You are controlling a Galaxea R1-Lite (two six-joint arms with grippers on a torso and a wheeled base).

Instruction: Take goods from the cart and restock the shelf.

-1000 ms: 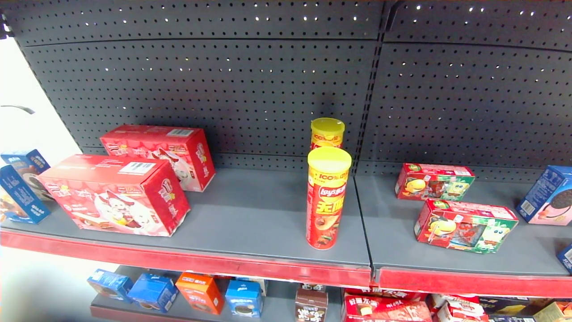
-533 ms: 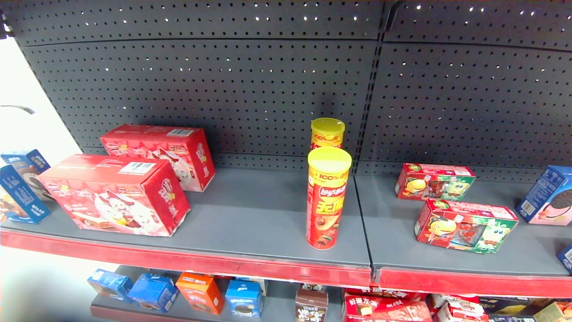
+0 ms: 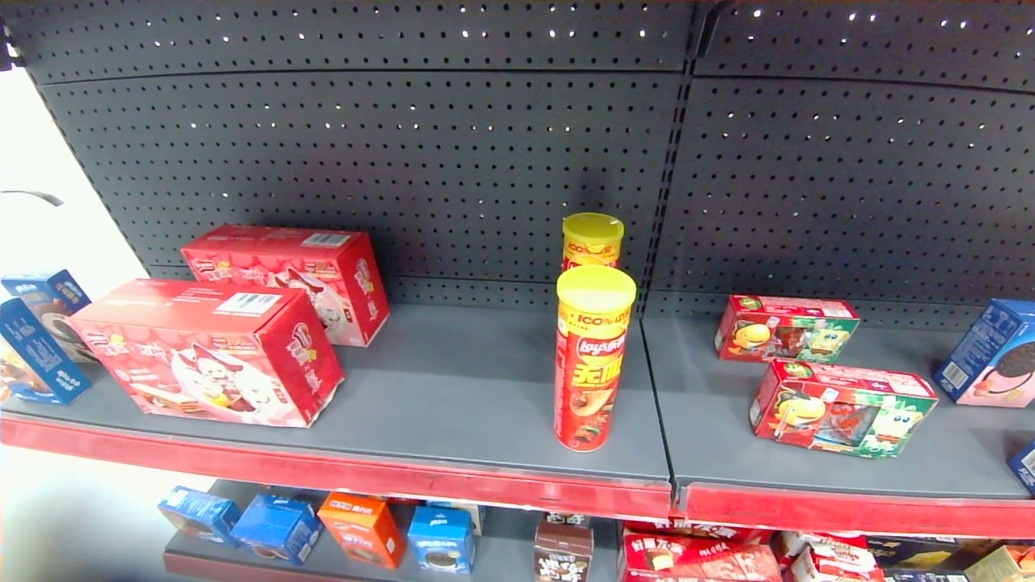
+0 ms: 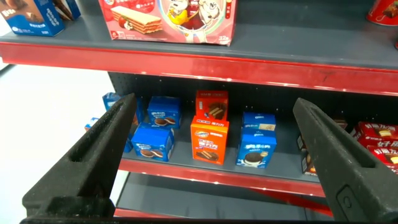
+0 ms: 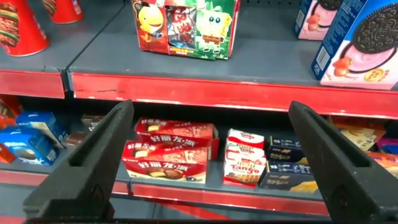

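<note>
- At the 9 o'clock end of the shelf, blue cookie boxes stand at the edge.
- Just toward 3 o'clock of them lie two large red boxes, the second set behind the first toward 12 o'clock.
- A bare stretch of board lies between the red boxes and the chip cans. This looks like the likeliest slot for new stock.
- The two chip cans stand upright near the middle, one directly at 12 o'clock of the other.
- Toward 3 o'clock two cartoon boxes lie flat, one behind the other, with a blue sandwich-cookie box at the far end.
- The left gripper hangs before the lower tier, under the front red box. Its fingers are spread wide with nothing between them.
- The right gripper hangs before the lower tier, under the cartoon boxes. It is likewise spread wide and empty.
- Judged from this, some goods are already on the shelf but no item is in hand. Fetching the next piece from the cart and placing it is left to do.
</note>
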